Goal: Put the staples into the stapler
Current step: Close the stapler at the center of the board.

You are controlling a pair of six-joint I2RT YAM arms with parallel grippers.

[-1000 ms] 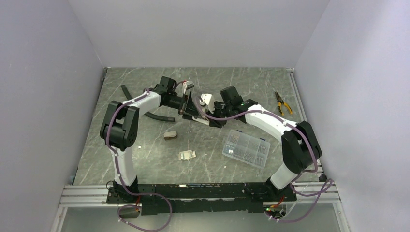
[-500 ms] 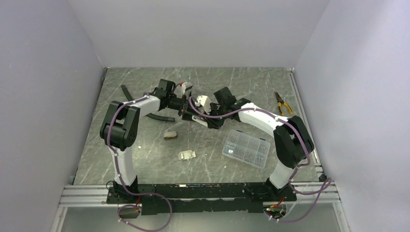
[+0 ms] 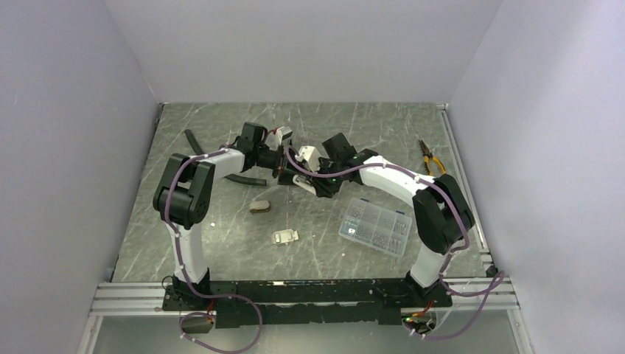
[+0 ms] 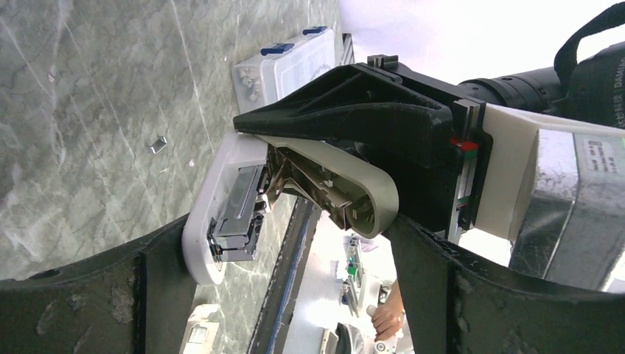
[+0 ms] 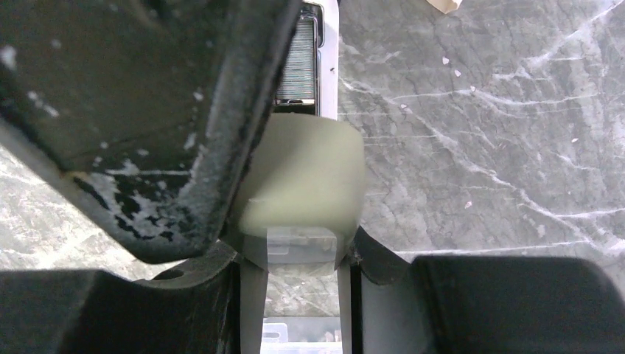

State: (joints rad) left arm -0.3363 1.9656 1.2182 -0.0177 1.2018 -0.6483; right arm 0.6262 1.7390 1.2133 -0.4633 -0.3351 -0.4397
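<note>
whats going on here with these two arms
The right gripper is shut on the stapler, holding it by its olive top arm with the white base swung open. The left gripper hangs wide open right beside it. A strip of staples appears to sit in the base's channel.

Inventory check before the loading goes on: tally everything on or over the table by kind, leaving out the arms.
Stapler: 1
Clear compartment box: 1
Pliers: 1
Black strip: 1
Small loose pieces, one olive-grey, one white: 2
Total: 6
</note>
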